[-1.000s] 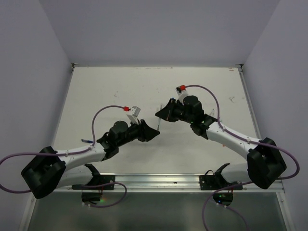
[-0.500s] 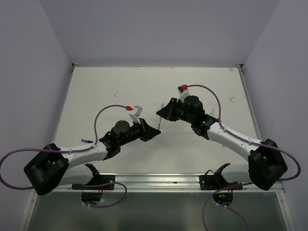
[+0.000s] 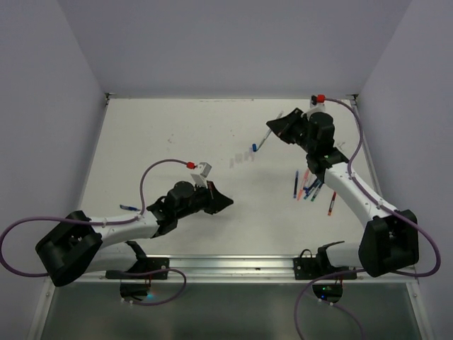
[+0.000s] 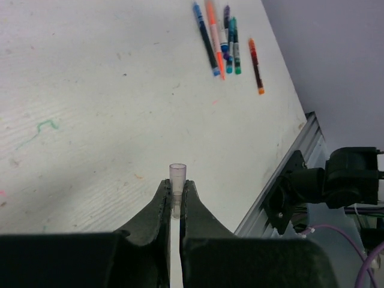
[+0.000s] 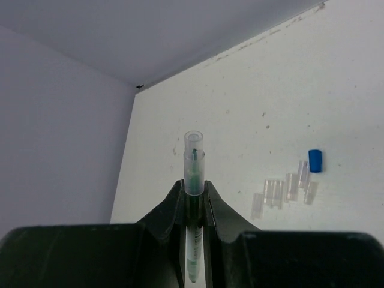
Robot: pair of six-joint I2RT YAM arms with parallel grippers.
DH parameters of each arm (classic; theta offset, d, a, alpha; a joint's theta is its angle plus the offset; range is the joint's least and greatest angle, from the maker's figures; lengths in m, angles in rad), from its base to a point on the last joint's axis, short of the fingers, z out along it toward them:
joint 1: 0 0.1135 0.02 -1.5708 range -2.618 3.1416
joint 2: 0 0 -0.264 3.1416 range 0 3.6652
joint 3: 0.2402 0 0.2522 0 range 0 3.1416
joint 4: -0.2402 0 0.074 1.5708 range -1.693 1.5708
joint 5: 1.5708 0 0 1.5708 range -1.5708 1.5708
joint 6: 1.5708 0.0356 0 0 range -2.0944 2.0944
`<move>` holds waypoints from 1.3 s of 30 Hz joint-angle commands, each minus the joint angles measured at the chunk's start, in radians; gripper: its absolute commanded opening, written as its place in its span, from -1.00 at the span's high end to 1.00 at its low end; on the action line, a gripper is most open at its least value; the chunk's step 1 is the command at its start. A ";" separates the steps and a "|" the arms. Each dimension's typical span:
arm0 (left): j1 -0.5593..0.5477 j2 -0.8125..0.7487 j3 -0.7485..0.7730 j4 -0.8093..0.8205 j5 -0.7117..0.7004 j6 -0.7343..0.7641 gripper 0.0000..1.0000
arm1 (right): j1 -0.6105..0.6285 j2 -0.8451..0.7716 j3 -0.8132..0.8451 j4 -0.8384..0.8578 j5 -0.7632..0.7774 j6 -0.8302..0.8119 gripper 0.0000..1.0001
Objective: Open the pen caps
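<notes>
We are clenching a clear cap (image 4: pixel 177 174) in the left jaws above the tabletop (image 4: pixel 90 90) while the right jaws are gripping a pen (image 5: pixel 193 174) well apart, so we are aiming to set the cap low beside the loose caps (image 5: pixel 274 193) before releasing, lest it roll

The table (image 3: pixel 177 134) is off-white, flecked with small dark scuffs, with one green squiggle (image 4: pixel 39 128) at nine o'clock in the left wrist view. At one o'clock there, the pens (image 4: pixel 225 39) show blue, orange, purple, green and teal; the lone pen (image 4: pixel 255 65) beside them is dark red with an orange tip. The black left gripper (image 4: pixel 176 187) pinches a clear cap (image 4: pixel 177 177). The black right gripper (image 5: pixel 193 187) grips a see-through pen (image 5: pixel 193 162) with green inside. A blue cap (image 5: pixel 315 161) lies at three o'clock, next to colourless clear caps (image 5: pixel 282 189). The cables (image 3: pixel 152 173) are purple.
</notes>
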 commanded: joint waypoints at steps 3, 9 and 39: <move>-0.005 -0.026 0.054 -0.192 -0.196 0.044 1.00 | -0.001 0.030 0.123 -0.194 -0.027 -0.096 1.00; 0.012 0.041 0.220 -0.401 -0.367 0.098 1.00 | -0.001 0.025 0.085 -0.445 0.097 -0.240 1.00; 0.210 0.635 0.676 -0.433 -0.220 0.133 1.00 | -0.018 0.340 0.074 -0.625 0.329 -0.382 0.96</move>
